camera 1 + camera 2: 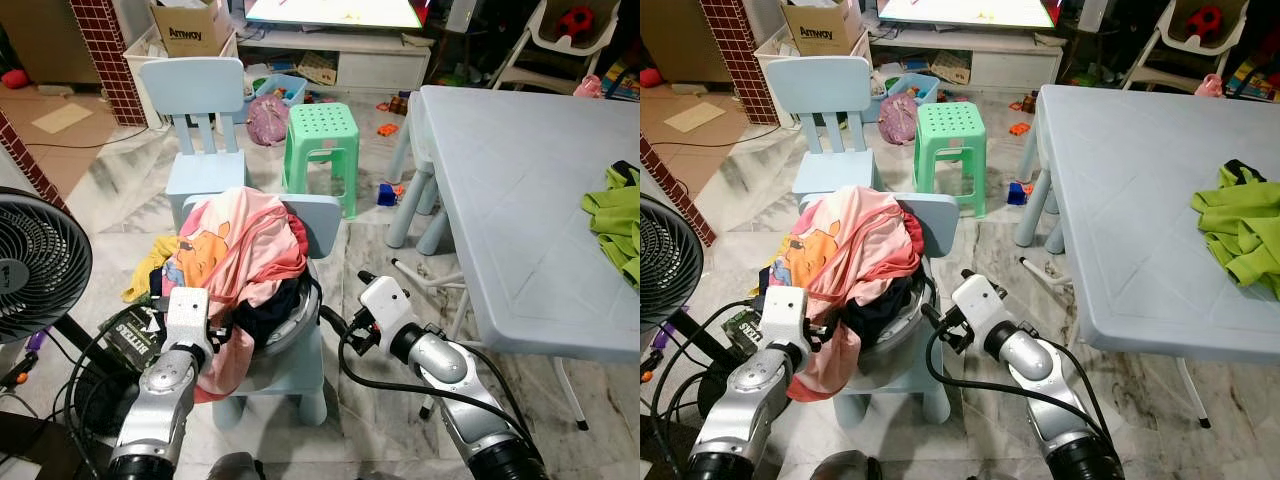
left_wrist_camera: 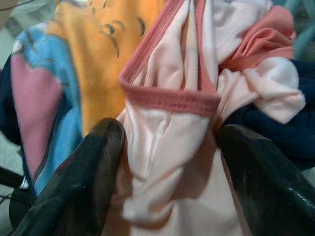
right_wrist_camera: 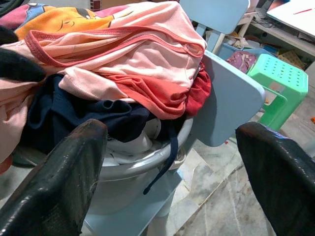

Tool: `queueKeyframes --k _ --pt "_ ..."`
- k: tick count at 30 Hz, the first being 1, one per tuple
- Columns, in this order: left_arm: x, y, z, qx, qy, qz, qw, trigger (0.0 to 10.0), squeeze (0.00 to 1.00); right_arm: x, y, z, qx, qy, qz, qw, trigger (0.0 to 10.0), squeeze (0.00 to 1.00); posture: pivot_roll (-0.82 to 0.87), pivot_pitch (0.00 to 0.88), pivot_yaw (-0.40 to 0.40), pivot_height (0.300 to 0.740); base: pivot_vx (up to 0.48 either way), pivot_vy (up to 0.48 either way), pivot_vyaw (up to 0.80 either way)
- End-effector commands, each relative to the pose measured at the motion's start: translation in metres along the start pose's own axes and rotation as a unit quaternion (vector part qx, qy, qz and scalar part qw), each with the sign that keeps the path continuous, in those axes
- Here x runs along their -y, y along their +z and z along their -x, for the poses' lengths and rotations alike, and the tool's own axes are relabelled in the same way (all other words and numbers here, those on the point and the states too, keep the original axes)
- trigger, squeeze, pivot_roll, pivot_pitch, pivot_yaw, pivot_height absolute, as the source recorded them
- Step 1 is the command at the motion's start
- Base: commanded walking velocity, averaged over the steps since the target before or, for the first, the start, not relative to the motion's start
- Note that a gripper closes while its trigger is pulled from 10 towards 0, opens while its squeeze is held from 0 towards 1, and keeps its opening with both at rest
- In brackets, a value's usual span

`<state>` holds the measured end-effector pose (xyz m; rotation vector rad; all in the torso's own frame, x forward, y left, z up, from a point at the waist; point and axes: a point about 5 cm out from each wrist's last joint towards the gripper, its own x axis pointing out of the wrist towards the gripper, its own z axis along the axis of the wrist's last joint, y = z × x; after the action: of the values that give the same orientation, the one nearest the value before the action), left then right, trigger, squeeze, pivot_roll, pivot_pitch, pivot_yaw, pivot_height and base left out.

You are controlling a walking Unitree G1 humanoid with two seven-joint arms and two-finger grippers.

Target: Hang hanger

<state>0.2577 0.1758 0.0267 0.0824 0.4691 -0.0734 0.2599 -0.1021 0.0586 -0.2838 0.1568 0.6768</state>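
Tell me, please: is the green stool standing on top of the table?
No, the green stool stands on the floor, left of the table.

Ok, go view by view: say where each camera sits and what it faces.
Left eye, right eye: on the head, facing down at the laundry basin on a blue chair; both arms show.
Left wrist: along the left claw, open around pink cloth.
Right wrist: along the open right claw, facing the basin.
All share the pink cloth.
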Motion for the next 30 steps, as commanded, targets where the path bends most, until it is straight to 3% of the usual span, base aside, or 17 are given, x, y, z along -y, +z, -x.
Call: queueKeyframes --k 1,7,18,19,21,30 --pt "0.002 0.003 -0.002 0.001 -0.008 -0.015 1.0 10.0 0.0 -0.001 -0.001 0.0 -0.003 0.002 0.001 1.0 10.0 0.0 0.0 0.0 -0.053 0.74 0.0 0.0 0.0" --pt "0.004 0.009 -0.006 0.01 -0.016 -0.048 0.999 10.0 0.0 -0.001 -0.002 0.001 -0.004 0.002 0.0 1.0 10.0 0.0 -0.01 0.0 -0.048 0.74 0.0 0.0 0.0" --pt "0.006 0.004 -0.022 -0.014 -0.026 -0.046 0.999 10.0 0.0 -0.002 -0.002 0.001 -0.006 0.003 0.001 1.0 10.0 0.0 -0.03 0.0 -0.046 0.74 0.0 0.0 0.0" --pt "0.007 0.005 -0.024 -0.014 -0.027 -0.046 0.998 5.2 0.0 -0.002 -0.002 0.001 -0.006 0.003 0.001 1.0 10.0 0.0 -0.03 0.0 -0.046 0.74 0.0 0.0 0.0" --pt "0.005 0.008 -0.028 -0.011 -0.022 -0.039 0.999 0.0 0.0 -0.002 -0.002 0.002 -0.006 0.003 0.0 1.0 10.0 0.0 -0.03 0.0 -0.043 0.74 0.0 0.0 0.0" --pt "0.007 0.011 -0.034 -0.002 -0.027 -0.046 0.999 0.0 0.0 -0.001 -0.003 0.005 -0.008 -0.001 0.001 1.0 10.0 0.0 -0.05 0.0 -0.037 0.74 0.0 0.0 0.0"
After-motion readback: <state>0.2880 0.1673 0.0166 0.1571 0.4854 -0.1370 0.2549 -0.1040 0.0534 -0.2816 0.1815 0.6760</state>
